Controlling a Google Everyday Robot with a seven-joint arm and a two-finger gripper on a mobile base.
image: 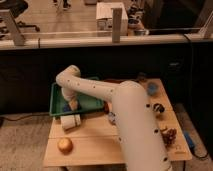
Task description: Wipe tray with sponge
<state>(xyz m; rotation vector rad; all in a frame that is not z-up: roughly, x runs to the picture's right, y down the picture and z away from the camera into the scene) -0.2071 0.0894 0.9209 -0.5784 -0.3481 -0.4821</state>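
A green tray (92,101) sits at the back left of the wooden table. My white arm reaches across the table from the lower right and bends down into the tray's left half. My gripper (71,104) is low over the tray floor near its front left corner. A small bluish patch (65,107) shows right beside the gripper on the tray floor; it may be the sponge, but I cannot tell for sure. The arm hides much of the tray's right side.
A white cylinder (71,122) lies on the table just in front of the tray. An orange round fruit (64,145) sits near the front left edge. A blue bowl (152,89) and small objects (159,108) stand at the right. A dark barrier stands behind the table.
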